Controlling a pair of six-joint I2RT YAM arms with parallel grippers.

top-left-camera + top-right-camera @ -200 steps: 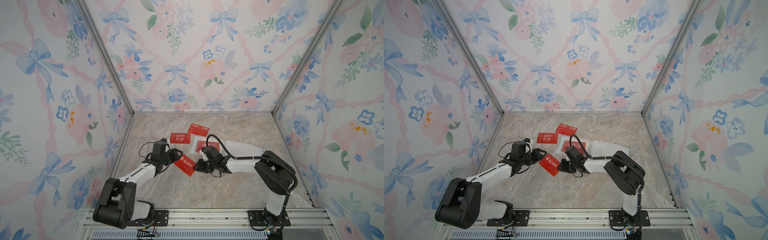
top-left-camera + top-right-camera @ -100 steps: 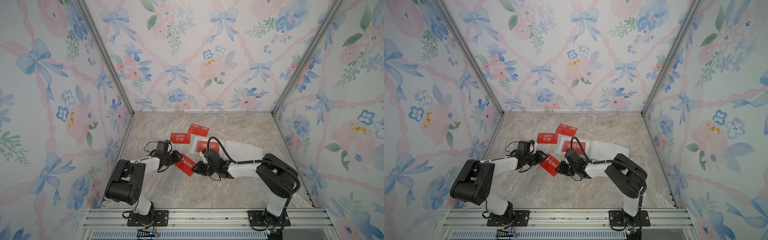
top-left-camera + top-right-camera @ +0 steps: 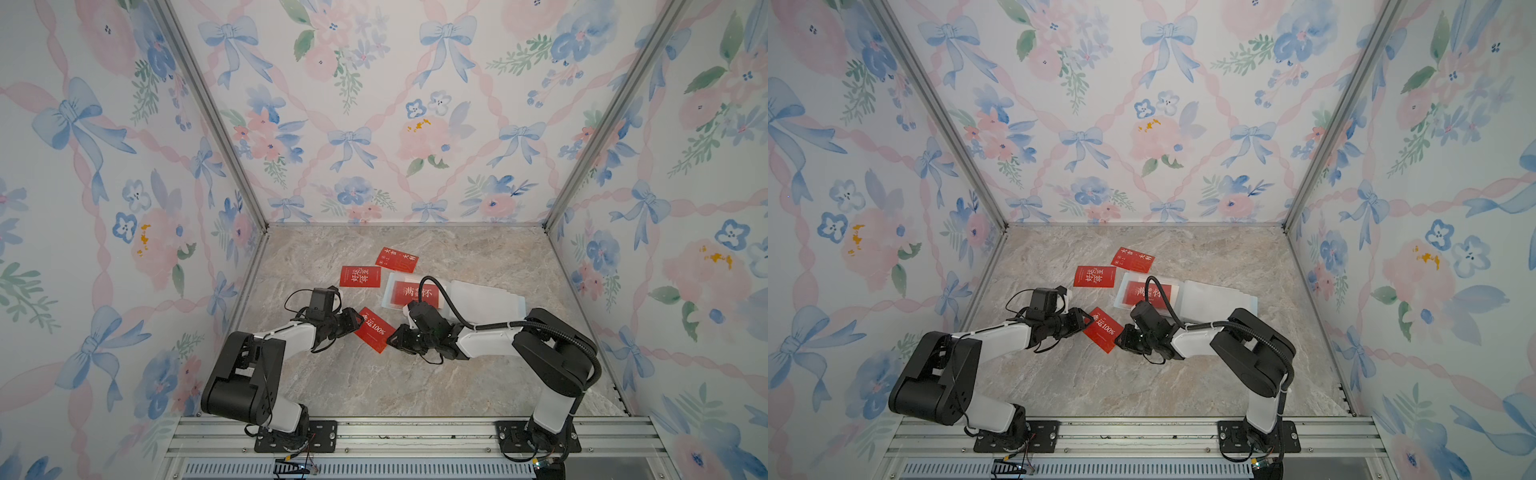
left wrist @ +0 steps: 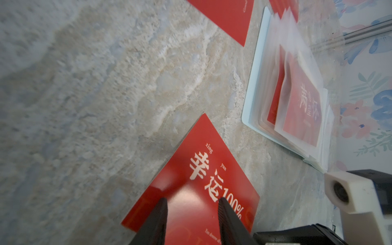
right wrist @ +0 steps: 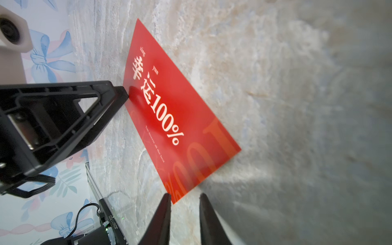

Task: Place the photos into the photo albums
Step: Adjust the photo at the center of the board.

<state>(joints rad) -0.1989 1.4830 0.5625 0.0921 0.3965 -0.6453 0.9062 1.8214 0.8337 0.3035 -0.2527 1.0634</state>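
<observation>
A red photo [image 3: 375, 334] [image 3: 1102, 330] printed "100%" lies on the marble floor between my two grippers. My left gripper [image 3: 354, 322] [image 4: 192, 201] is open, its fingertips [image 5: 122, 93] over that photo's [image 4: 197, 176] left edge. My right gripper [image 3: 391, 338] [image 5: 184, 197] is open too, and the photo's [image 5: 176, 110] near corner sits just inside its tips. Behind them the pale-blue photo album [image 3: 482, 297] [image 3: 1219, 297] lies open, with a red photo [image 3: 415, 293] showing through a clear sleeve.
Two more red photos [image 3: 360, 276] [image 3: 396, 259] lie flat on the floor behind the left gripper, left of the album [image 4: 250, 101]. Floral walls close the floor in on three sides. The arm bases stand on the front rail [image 3: 415, 432].
The left arm's shoulder and elbow have swung in closer to the floor. Both grippers have shifted slightly forward around the "100%" photo, which has barely moved.
</observation>
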